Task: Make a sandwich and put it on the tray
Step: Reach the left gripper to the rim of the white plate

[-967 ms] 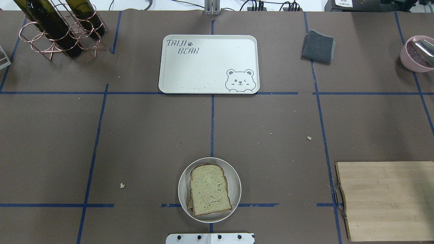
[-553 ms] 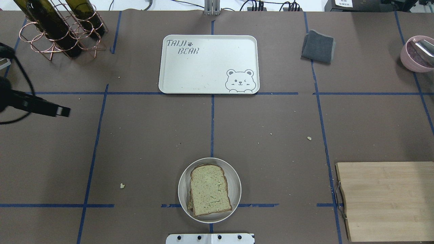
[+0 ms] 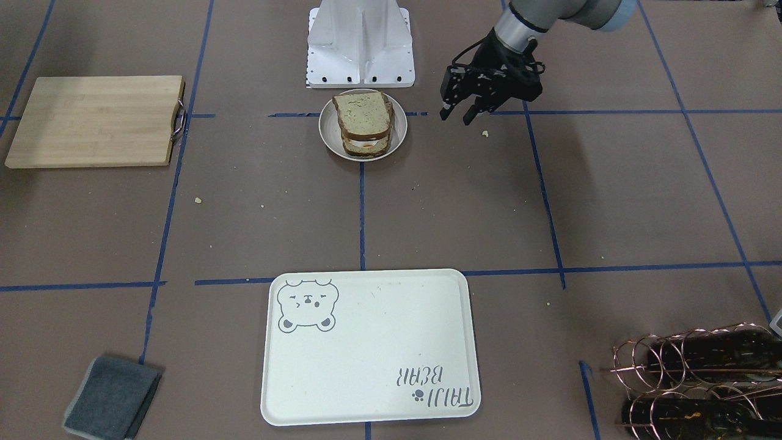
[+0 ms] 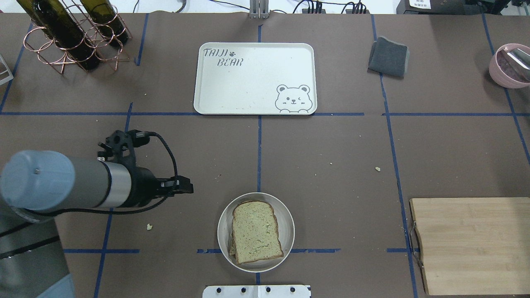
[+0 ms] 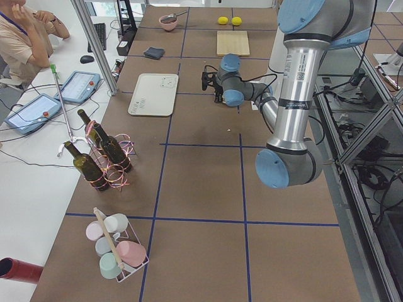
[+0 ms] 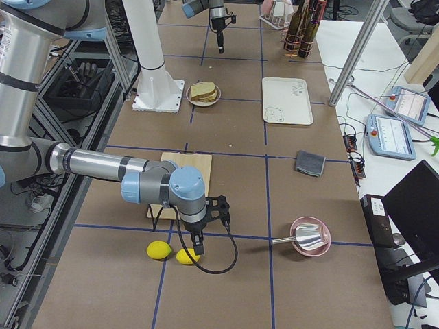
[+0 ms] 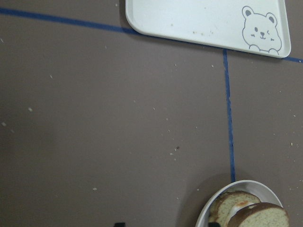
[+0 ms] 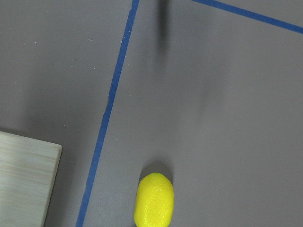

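Observation:
The sandwich [image 4: 255, 231] is two brown-crusted bread slices with a fried egg between them. It sits in a small off-white bowl [image 4: 286, 215] at the near middle of the table, and shows in the front view [image 3: 361, 125] and the left wrist view [image 7: 258, 216]. The cream bear tray [image 4: 252, 78] lies bare at the far middle and shows in the front view [image 3: 366, 348]. My left gripper [image 3: 456, 117] is open and empty, well above the table left of the bowl, apart from it [image 4: 190, 188]. My right gripper [image 6: 197, 241] hangs over two lemons; I cannot tell its state.
A wooden cutting board [image 4: 472, 244] lies at the near right. A grey cloth [image 4: 388, 56] and a pink bowl [image 4: 507, 66] are at the far right. A copper rack with wine bottles [image 4: 74, 37] stands far left. A lemon [image 8: 154, 201] lies by the board.
My left arm has come in from the left edge and swung down toward the bowl, now moving just left of it. Sandwich, bowl and tray have not moved.

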Controlling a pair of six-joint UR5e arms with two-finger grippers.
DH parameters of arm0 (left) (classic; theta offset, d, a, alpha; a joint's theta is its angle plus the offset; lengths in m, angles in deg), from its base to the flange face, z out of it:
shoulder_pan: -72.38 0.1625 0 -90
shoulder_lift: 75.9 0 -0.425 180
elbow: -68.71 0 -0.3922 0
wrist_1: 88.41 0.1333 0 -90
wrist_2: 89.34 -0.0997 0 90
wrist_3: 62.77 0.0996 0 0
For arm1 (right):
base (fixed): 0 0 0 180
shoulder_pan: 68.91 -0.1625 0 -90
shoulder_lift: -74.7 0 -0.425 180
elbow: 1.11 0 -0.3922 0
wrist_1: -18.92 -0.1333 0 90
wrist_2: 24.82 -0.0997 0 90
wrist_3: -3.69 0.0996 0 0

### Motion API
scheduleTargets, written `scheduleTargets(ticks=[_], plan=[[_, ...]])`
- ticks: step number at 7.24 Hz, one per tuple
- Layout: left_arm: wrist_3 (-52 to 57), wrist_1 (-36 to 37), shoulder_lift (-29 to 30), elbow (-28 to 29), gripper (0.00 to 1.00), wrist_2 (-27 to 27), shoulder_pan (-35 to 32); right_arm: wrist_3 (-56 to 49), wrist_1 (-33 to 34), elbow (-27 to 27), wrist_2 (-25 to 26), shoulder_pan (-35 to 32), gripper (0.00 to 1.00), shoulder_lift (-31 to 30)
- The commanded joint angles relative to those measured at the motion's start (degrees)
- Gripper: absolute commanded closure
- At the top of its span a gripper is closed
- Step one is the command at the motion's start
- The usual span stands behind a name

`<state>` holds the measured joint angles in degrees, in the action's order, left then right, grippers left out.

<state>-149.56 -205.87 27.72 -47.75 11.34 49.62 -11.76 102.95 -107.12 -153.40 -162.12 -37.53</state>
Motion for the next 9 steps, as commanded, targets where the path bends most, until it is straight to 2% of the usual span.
scheduleTargets(ticks=[1,7,9], plan=[[-3.6,-0.1,5.4,7.8,0.58,-4.3,4.4,0.0,0.0,0.1,0.1,-0.2,0.0,0.0],[-3.6,-0.2,6.5,9.6,0.58,-5.7,8.9,-0.1,0.0,0.5,0.1,-0.8,0.0,0.0],[-3.8,-0.2,6.7,9.9,0.68,-6.6,10.5,-0.1,0.0,0.6,0.2,-0.8,0.0,0.0]])
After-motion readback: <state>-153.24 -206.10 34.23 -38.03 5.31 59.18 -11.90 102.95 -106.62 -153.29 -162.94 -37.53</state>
